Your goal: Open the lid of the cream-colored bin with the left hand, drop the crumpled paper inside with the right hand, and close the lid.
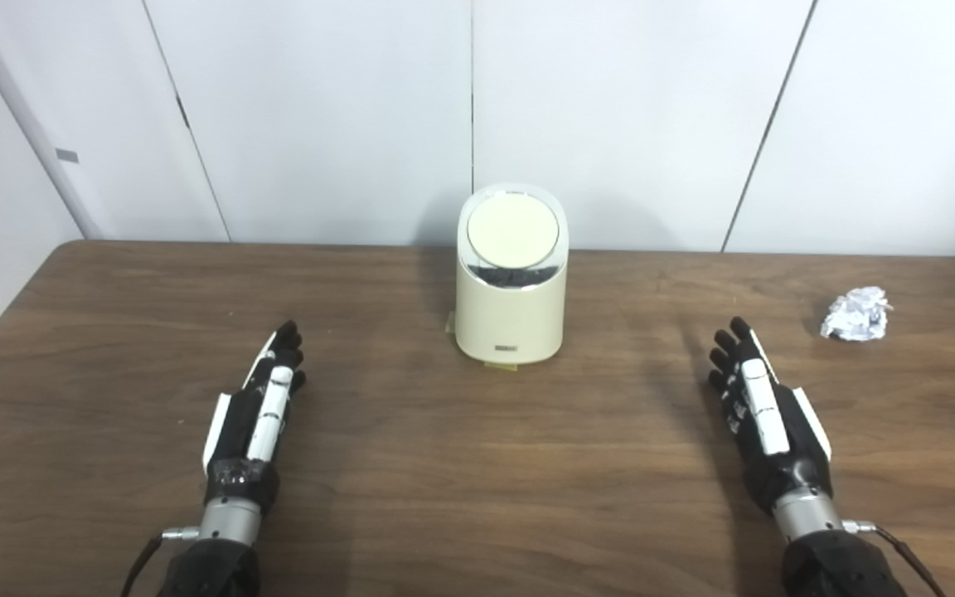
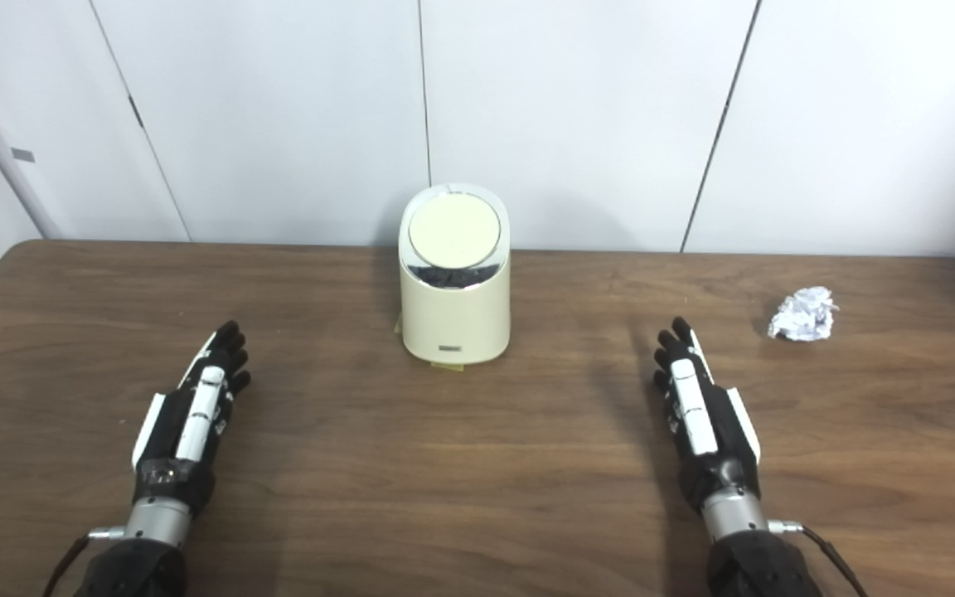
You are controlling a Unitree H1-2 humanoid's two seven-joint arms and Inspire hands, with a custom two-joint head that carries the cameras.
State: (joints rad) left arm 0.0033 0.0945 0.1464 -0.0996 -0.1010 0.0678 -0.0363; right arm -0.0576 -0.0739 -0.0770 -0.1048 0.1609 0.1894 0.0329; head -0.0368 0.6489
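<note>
A cream-colored bin (image 1: pixel 511 311) stands at the middle of the wooden table (image 1: pixel 477 464), near the back. Its round lid (image 1: pixel 513 232) is down, tilted toward me. A crumpled white paper ball (image 1: pixel 856 314) lies on the table at the far right. My left hand (image 1: pixel 258 406) rests low over the table to the front left of the bin, fingers stretched out, holding nothing. My right hand (image 1: pixel 763 410) is held the same way at the front right, a little short of the paper and to its left, also empty.
White wall panels (image 1: pixel 477 116) rise right behind the table's back edge. The table's left edge (image 1: pixel 5 323) slants outward, well to the left of the left arm. A small yellowish tab (image 1: pixel 501 366) shows under the bin's front.
</note>
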